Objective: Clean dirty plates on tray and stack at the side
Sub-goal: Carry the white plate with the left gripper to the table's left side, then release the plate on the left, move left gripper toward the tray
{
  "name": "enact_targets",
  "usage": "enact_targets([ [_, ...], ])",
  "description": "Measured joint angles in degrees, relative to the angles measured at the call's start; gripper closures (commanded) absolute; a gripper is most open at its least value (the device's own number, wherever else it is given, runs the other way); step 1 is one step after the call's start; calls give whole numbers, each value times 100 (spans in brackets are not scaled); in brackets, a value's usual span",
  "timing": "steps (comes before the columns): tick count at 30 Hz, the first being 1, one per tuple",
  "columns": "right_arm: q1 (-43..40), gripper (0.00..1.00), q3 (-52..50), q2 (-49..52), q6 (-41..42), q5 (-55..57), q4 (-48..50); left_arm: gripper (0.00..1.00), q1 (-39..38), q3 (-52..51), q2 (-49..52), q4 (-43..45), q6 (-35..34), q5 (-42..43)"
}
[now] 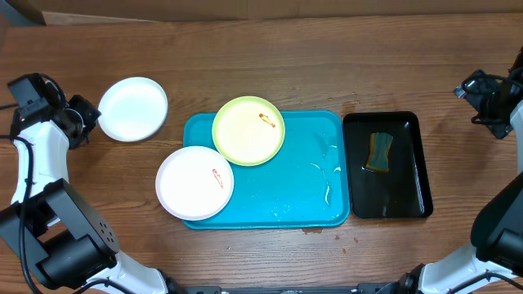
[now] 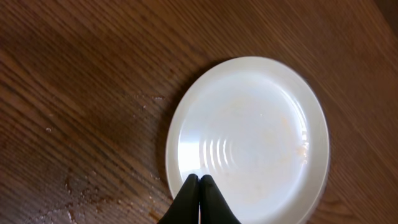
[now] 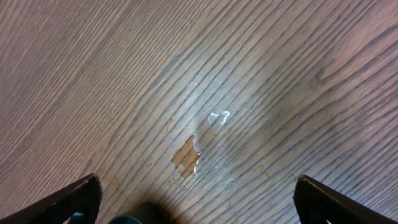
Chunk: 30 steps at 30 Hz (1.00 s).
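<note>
Beside the turquoise tray (image 1: pixel 302 196), a black tray (image 1: pixel 409 206) holds a sponge (image 1: pixel 380 153).

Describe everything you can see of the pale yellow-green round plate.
The pale yellow-green round plate looks like plastic, shallow, with a raised rim. It faces up and bears a small orange-brown smear near its edge. It rests on the turquoise rectangular plastic tray, overhanging its far rim. Whether it touches the white round plate is unclear.
</note>
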Motion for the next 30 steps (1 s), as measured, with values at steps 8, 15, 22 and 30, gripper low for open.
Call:
enact_targets([
  [8, 0, 0, 0, 0, -2, 0, 2, 39, -129, -44, 2, -129, 61, 592],
  [15, 0, 0, 0, 0, 0, 0, 0, 40, -693, 699, 7, -1329, 223, 1469],
  [22, 0, 0, 0, 0, 0, 0, 2, 43, -2374, 901, 7, -2046, 507, 1209],
  [30, 0, 0, 0, 0, 0, 0, 2, 41, -3790, 887, 4, -2334, 520, -184],
])
